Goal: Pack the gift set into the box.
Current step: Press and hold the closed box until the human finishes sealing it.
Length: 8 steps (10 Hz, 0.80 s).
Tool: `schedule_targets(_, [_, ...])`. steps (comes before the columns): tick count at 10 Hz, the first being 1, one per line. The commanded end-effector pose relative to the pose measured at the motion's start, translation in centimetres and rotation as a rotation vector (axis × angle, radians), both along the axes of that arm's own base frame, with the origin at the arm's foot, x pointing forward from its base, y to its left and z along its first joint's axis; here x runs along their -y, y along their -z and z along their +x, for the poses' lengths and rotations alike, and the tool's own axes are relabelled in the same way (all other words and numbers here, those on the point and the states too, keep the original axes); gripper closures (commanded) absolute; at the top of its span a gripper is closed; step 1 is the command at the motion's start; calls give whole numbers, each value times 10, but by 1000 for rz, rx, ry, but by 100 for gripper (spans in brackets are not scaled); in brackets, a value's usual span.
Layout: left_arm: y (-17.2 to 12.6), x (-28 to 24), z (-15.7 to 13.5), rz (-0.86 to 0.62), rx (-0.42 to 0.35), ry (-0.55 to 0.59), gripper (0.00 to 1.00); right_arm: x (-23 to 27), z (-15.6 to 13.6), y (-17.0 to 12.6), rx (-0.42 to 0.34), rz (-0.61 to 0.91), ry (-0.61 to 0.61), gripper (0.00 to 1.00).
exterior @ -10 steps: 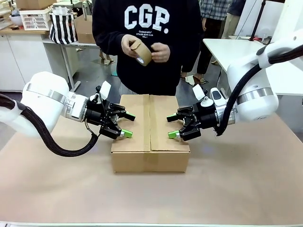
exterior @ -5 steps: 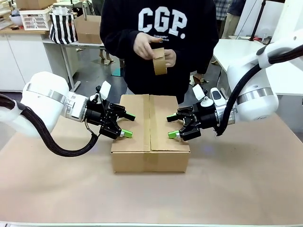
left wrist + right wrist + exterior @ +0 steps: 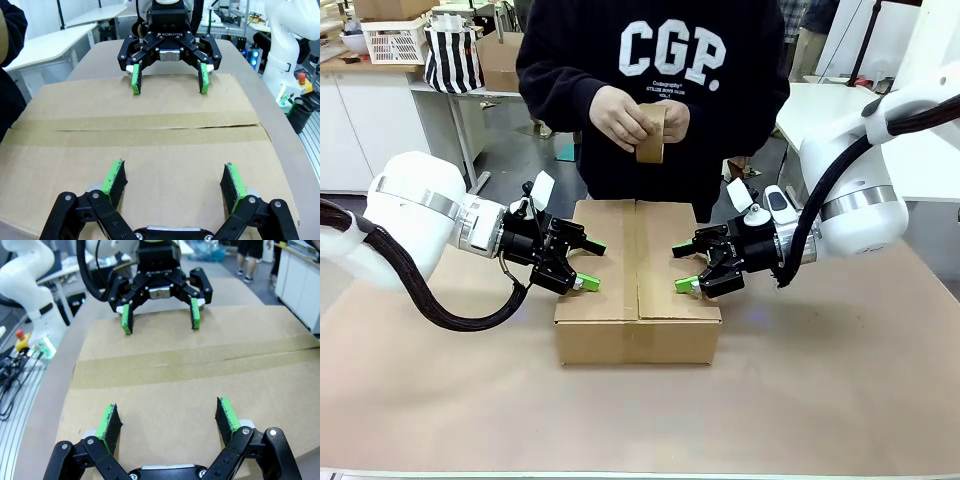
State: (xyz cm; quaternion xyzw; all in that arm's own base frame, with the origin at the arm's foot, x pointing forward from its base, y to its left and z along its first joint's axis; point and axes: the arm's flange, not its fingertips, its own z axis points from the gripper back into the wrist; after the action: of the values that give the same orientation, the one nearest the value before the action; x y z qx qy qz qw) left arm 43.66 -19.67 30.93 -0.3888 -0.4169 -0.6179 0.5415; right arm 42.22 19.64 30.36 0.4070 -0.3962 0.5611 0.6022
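The box [image 3: 637, 290] stands in the middle of the table with its top flaps folded flat and meeting at a centre seam [image 3: 135, 131]. The gift set is hidden. My left gripper [image 3: 590, 266] is open, its fingers resting over the box's left top edge; the left wrist view has it [image 3: 173, 175] spread above the cardboard [image 3: 165, 155]. My right gripper [image 3: 681, 268] is open over the right top edge, spread above the flap [image 3: 165, 385] in its own view [image 3: 167, 415]. Each wrist view faces the other gripper across the seam, the right one [image 3: 167, 82] and the left one [image 3: 159, 320].
A person stands at the far edge of the table and holds a roll of brown tape [image 3: 651, 133] in both hands above the box. The brown table surface [image 3: 840, 380] lies bare around the box. Shelves and a white crate [image 3: 395, 40] are far behind.
The person has shifted the tape roll in their hands, turning it edge-on and lowering it slightly. Both arms and the box have stayed still.
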Motion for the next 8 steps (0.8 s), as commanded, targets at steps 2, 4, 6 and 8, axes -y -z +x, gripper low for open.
schedule_targets(2, [3,-2,-1,-4,9,7,0,1,-3,3,16,3,-11,0])
schedule_targets(4, [3,-2,-1,-4,9,7,0,1,-3,3,16,3,-11,0])
schedule_targets(6, [3,-2,-1,-4,9,7,0,1,-3,3,16,3,-11,0])
schedule_targets(8, [3,-2,-1,-4,9,7,0,1,-3,3,16,3,-11,0])
